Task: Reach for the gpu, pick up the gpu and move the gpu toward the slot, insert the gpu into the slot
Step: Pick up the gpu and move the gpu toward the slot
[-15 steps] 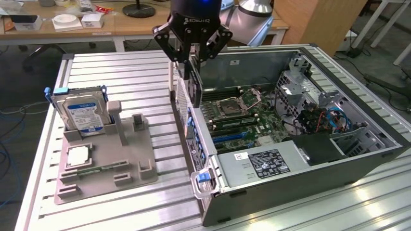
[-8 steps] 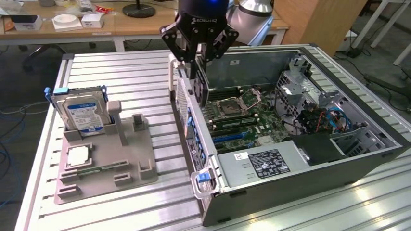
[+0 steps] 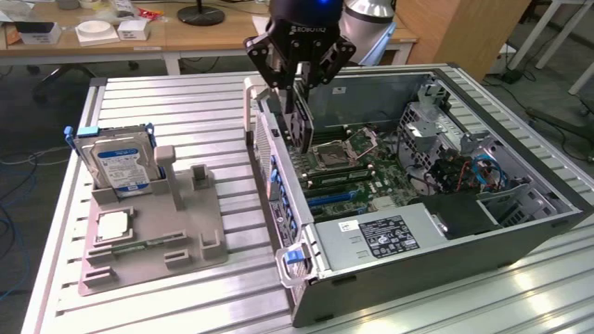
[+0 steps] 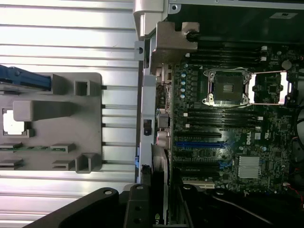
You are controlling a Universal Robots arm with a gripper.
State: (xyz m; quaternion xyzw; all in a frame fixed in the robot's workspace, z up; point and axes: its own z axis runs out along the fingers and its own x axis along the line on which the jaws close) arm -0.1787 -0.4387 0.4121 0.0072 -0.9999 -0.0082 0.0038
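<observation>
The gpu (image 3: 302, 125), a thin flat dark graphics card, is clamped between the fingers of the black gripper (image 3: 299, 83). It is held on edge above the green motherboard (image 3: 371, 174) of the open black metal computer case (image 3: 418, 278) (close beside one case wall). Its long axis is about level, along the case wall.

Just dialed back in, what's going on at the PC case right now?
The end effector grips the gpu, holding it upright over the open computer case, well above the motherboard. It does not look seated in a slot yet. The hard drive stands in the grey tray at the exterior view's left.
</observation>
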